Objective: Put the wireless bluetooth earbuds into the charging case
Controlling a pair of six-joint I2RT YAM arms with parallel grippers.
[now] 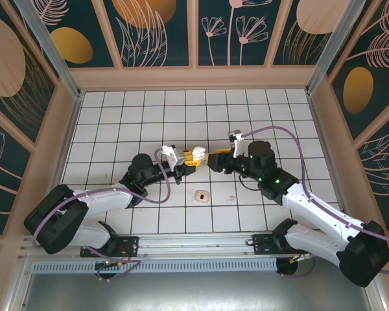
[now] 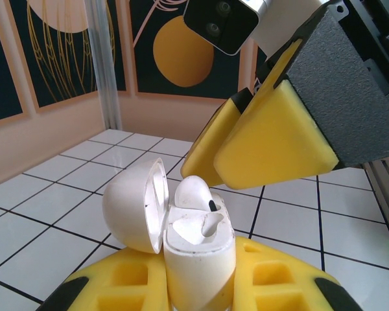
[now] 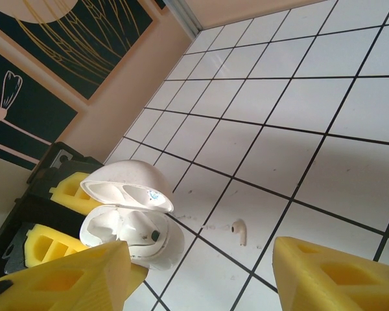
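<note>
Left claw (image 1: 193, 156) is clamped on the open charging case (image 2: 198, 249), with one earbud (image 2: 196, 193) seated inside. Right claw (image 1: 212, 157), jaws apart and empty, hangs just beside the case. The other earbud (image 3: 240, 231) lies flat on the tabletop below it, toward the near edge, its stem pointing roughly back at that claw.

Near the middle of the table (image 1: 117, 116), the charging case (image 2: 198, 253) stands between the fingers of the left gripper (image 1: 194, 155), its lid (image 2: 133, 204) swung back to one side. One earbud (image 2: 194, 191) sits in the case. The right gripper (image 1: 214, 160) hangs just beside it. The other earbud (image 3: 239, 231) lies nearer the table's near edge, right of a small oval piece (image 1: 201, 194).
</note>
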